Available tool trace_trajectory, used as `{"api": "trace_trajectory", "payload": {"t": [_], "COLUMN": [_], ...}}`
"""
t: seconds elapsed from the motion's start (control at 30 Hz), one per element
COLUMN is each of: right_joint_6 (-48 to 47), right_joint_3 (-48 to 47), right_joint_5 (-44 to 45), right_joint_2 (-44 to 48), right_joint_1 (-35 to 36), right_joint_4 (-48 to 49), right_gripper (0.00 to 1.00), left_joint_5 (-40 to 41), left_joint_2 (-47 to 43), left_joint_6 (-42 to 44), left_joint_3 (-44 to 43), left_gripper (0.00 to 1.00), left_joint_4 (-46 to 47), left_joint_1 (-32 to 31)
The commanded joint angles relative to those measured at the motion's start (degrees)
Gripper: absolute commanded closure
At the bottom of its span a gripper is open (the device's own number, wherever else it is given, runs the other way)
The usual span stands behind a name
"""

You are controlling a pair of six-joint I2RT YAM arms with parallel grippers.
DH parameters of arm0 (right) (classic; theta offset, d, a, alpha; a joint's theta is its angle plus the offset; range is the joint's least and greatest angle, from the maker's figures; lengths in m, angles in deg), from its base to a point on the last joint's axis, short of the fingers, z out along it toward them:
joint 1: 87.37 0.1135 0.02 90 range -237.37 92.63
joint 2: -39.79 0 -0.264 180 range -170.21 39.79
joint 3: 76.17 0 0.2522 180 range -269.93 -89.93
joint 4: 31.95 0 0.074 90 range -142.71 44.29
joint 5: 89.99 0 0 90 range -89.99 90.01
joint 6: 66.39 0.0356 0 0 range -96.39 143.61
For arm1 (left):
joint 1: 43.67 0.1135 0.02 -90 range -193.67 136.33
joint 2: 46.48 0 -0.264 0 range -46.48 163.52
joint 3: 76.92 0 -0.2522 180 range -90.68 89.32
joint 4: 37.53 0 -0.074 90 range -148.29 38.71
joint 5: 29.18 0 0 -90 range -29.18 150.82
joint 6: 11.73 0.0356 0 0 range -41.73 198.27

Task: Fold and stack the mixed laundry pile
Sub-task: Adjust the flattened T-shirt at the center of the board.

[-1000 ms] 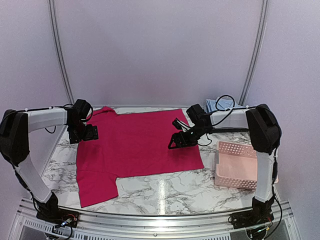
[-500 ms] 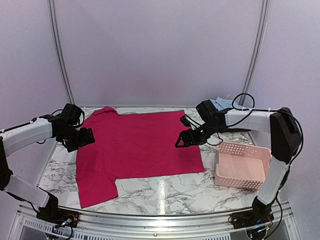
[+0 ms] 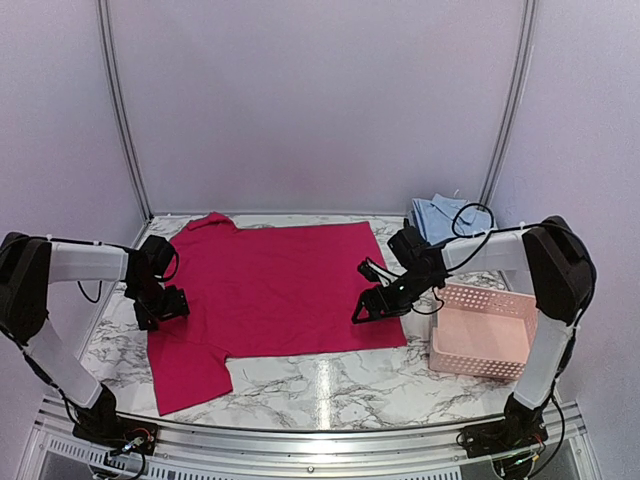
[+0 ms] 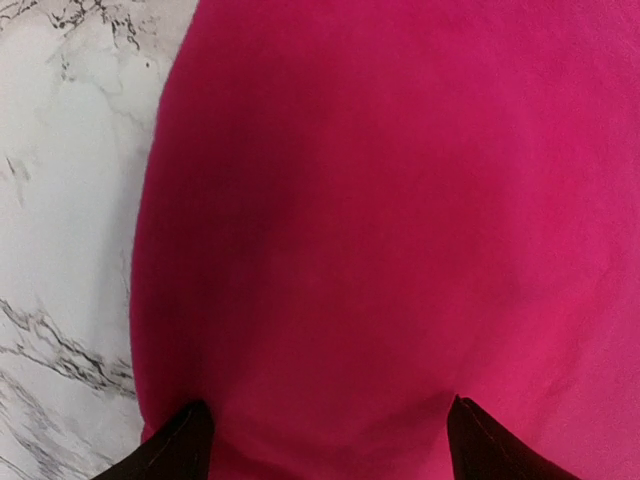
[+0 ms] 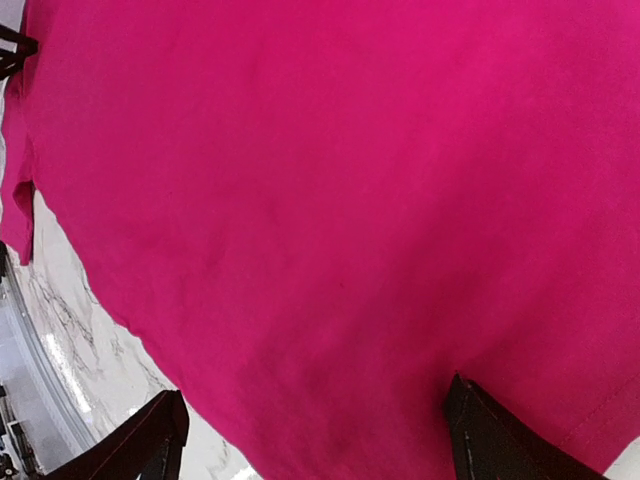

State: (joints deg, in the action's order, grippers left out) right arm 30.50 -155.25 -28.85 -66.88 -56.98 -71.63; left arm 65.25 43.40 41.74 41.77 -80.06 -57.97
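Note:
The magenta-red garment (image 3: 280,285) lies spread flat on the marble table (image 3: 330,375), with a sleeve reaching toward the near left. My left gripper (image 3: 165,303) hangs low over its left edge; in the left wrist view the gripper (image 4: 327,420) stands open astride the cloth (image 4: 400,200) near its border. Over the near right corner my right gripper (image 3: 372,307) is also open, and in the right wrist view this gripper (image 5: 315,400) spans the hem of the cloth (image 5: 350,150). The light blue shirt (image 3: 440,215) sits folded at the back right.
A pink lattice basket (image 3: 480,330) stands just right of the garment, beside my right arm. Bare marble (image 4: 60,200) shows left of the garment and along the near edge. Grey walls close in the back and sides.
Both grippers have moved toward the near edge along the garment's sides, the left one from the shoulder down its left edge. The near left sleeve has shifted slightly.

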Motion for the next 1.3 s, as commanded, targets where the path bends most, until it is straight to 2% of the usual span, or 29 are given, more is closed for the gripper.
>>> {"api": "trace_trajectory", "payload": {"t": [0.0, 0.2, 0.33, 0.4, 0.53, 0.67, 0.93, 1.07, 1.27], "right_joint_6": [1.0, 3.4, 2.0, -0.2, -7.3, -11.3, -12.0, -13.0, -13.8], "right_joint_3": [2.8, 2.8, 2.3, 2.0, -0.4, 0.1, 5.0, 4.7, 6.6], "right_joint_5": [0.0, 0.2, 5.2, 8.0, 18.8, 27.1, 35.7, 35.0, 33.4], "right_joint_2": [-0.4, 2.0, 8.5, 12.2, 14.4, 12.6, 11.2, 9.7, 7.0], "right_joint_1": [3.7, 7.2, 7.4, 8.2, 13.8, 18.0, 20.2, 20.2, 20.2], "right_joint_4": [-2.8, -3.6, -5.6, -7.4, -14.6, -19.6, -18.3, -16.3, -14.5], "right_gripper": [0.11, 0.11, 0.12, 0.13, 0.18, 0.34, 0.38, 0.39, 0.46], "left_joint_5": [1.0, 3.1, -3.4, -4.1, -7.9, -7.6, -6.8, -7.5, -7.5], "left_joint_2": [4.2, 1.2, -7.0, -11.3, -19.9, -25.3, -26.9, -25.6, -24.8], "left_joint_6": [2.4, 6.0, 5.4, 4.2, -1.2, -7.0, -13.8, -15.2, -17.8], "left_joint_3": [-2.7, -6.9, -5.4, -3.2, 2.8, 6.4, 9.6, 10.0, 9.8], "left_gripper": [0.17, 0.16, 0.13, 0.14, 0.15, 0.17, 0.19, 0.19, 0.22], "left_joint_4": [-0.3, -2.6, -4.6, -6.7, -8.9, -10.7, -12.3, -12.2, -12.5], "left_joint_1": [3.0, 7.2, 6.4, 5.4, 3.6, 1.4, -0.1, -0.1, -0.1]}}
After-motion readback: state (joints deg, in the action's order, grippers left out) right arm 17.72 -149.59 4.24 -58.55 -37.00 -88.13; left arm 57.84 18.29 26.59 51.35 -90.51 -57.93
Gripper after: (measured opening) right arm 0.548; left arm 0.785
